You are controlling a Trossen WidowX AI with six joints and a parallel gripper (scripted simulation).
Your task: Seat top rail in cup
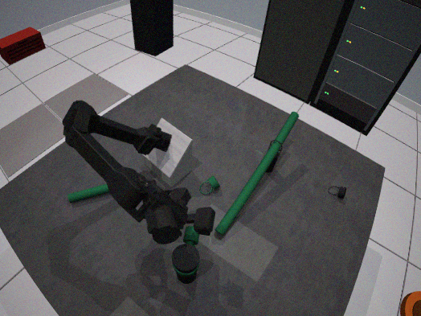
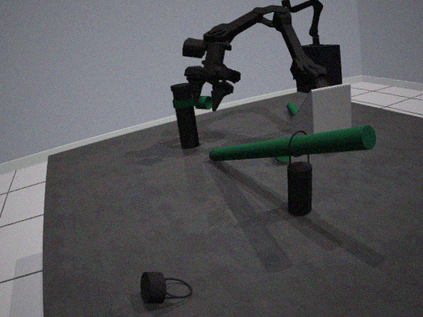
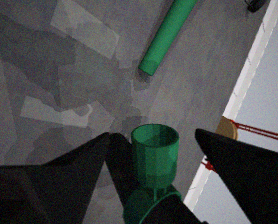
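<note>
Cup [image 1: 191,235] [image 2: 203,102] [image 3: 155,157] between spread fingertips in wrist view | gripper [image 2: 207,104] [image 3: 152,134] open, empty | rail [image 1: 257,175] [image 2: 266,147] [image 3: 169,37] apart

dark grey mat [image 1: 241,111] [image 2: 101,220] [image 3: 210,65], small black ringed cap [image 1: 341,192] [image 2: 153,287], green ringed cup [image 1: 213,182]
</note>
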